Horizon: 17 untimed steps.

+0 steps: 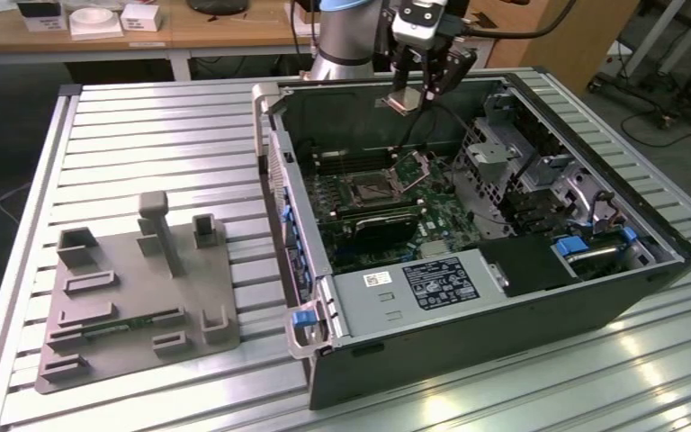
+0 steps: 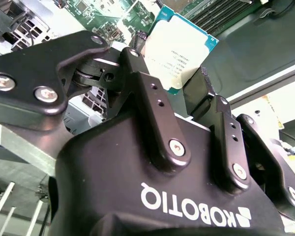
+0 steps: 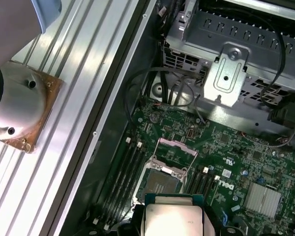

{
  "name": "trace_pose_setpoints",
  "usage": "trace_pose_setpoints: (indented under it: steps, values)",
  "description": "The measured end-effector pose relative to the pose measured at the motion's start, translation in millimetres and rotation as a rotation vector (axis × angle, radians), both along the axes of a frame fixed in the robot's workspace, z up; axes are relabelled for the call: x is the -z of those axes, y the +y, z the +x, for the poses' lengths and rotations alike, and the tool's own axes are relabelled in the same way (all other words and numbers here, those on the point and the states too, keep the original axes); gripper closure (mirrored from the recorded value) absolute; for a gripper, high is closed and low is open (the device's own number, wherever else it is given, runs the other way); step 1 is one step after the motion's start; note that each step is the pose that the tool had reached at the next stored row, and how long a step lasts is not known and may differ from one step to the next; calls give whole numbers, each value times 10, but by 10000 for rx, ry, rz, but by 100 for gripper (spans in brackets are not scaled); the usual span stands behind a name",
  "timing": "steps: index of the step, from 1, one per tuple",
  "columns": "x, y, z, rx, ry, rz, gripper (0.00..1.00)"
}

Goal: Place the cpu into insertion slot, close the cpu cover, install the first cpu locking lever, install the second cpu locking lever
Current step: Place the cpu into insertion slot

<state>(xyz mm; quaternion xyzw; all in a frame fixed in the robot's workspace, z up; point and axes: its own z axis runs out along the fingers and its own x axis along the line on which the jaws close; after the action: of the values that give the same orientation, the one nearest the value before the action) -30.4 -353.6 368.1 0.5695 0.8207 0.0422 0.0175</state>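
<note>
The two black metal fingers (image 2: 152,98) of the gripper (image 2: 170,63) are closed on the small flat square cpu (image 2: 179,54) with its silvery-tan metal face, pinching it by two opposite edges so that the face stays bare between them. The chip hangs in the air inside the open black computer case (image 1: 502,346). Below and a little ahead of the fingertips, well apart from them, lies the square silvery-rimmed insertion slot (image 3: 160,183) on the green motherboard (image 3: 236,147). Its dark centre is bare. On the far side of the socket from the fingers, the thin silvery cpu cover (image 3: 178,146) stands raised on its hinge, leaving the way down free.

The placing, I judge, is under way but far from done. To do it well, the chip should stay level in the grip, its corners squared to the socket's rim. The descent should be straight, with no sliding across the contacts and no brush against the upright frame.
</note>
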Motion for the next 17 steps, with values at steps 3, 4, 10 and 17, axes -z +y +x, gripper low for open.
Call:
trace_pose_setpoints:
  steps: [3, 4, 10, 17]
  values:
    - [0, 0, 0, 17, -1, 0, 46]
    - [0, 0, 0, 17, 0, -1, 46]
    - [0, 0, 0, 19, 0, 0, 46]
    - [0, 0, 0, 121, -1, 0, 46]
